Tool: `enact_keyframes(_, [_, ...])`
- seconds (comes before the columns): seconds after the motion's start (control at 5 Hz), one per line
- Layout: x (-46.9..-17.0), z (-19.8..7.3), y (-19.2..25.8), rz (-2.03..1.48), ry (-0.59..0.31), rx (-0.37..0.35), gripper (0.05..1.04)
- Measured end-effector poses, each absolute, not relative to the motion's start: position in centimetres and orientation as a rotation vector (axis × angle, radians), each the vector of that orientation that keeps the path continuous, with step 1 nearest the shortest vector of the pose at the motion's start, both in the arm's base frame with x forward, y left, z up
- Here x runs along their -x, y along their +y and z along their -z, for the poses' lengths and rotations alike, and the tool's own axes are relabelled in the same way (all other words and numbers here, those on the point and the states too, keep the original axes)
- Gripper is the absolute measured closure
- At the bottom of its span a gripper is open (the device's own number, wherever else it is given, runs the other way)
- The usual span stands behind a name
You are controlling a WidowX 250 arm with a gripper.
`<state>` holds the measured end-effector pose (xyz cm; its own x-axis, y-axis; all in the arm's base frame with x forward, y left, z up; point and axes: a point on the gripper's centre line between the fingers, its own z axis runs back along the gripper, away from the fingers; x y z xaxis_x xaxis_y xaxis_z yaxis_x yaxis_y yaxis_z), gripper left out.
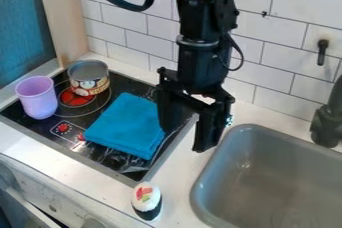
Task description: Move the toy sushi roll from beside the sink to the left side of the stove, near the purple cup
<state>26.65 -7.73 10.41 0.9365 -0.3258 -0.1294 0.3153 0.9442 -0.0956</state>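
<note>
The blue cloth lies on the black stove top, folded into a thick, flat pad, probably so that it takes little room and has firm edges to pinch. It is set aslant, its near corner towards the front of the stove and its right side close to the hand. The hand is open, its two fingers spread with nothing between them; they point down, a stance that suits gripping from above. One finger overlaps the cloth's right side in this view, but whether they touch I cannot tell.

Behind the cloth's left side, an open-topped tin stands upright by the red-marked burner, much as a pot would. The purple cup stands mouth up just beside it, resting steadily on its base. Nearer the front, past the stove's corner, a toy sushi roll stands on end on the white tabletop, white top upward, apart from the cloth. To the right, the grey sink is set into the tabletop, with the dark faucet at its back edge, placed to serve the basin
</note>
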Motion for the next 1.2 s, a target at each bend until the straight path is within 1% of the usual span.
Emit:
enact_keyframes(0.2, [-26.2,-9.6,-7.6,0.322,0.181,0.071,0.083])
enact_keyframes(0.4, [-24.7,-9.7,-7.1,0.312,0.207,0.056,0.083])
enact_keyframes(0.6, [-23.5,-9.9,-6.8,0.26,0.241,0.011,0.083])
enact_keyframes(0.8, [-22.1,-9.2,-7.0,0.255,0.298,-0.006,0.083])
enact_keyframes(1.2, [-21.2,-7.5,-6.8,0.257,0.348,-0.014,0.083])
